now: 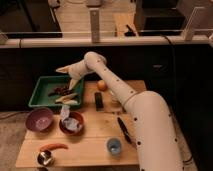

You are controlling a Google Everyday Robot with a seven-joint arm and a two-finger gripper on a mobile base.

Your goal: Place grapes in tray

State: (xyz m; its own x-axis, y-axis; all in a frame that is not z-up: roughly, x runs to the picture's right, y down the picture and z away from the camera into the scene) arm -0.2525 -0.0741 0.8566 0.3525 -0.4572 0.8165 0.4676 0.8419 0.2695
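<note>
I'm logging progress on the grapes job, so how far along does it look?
Done, it seems: the grapes lie inside the green tray. In hand: the gripper hovers just above them, over the tray's right part; whether it touches them is unclear. Left: probably only lifting the arm clear.
</note>
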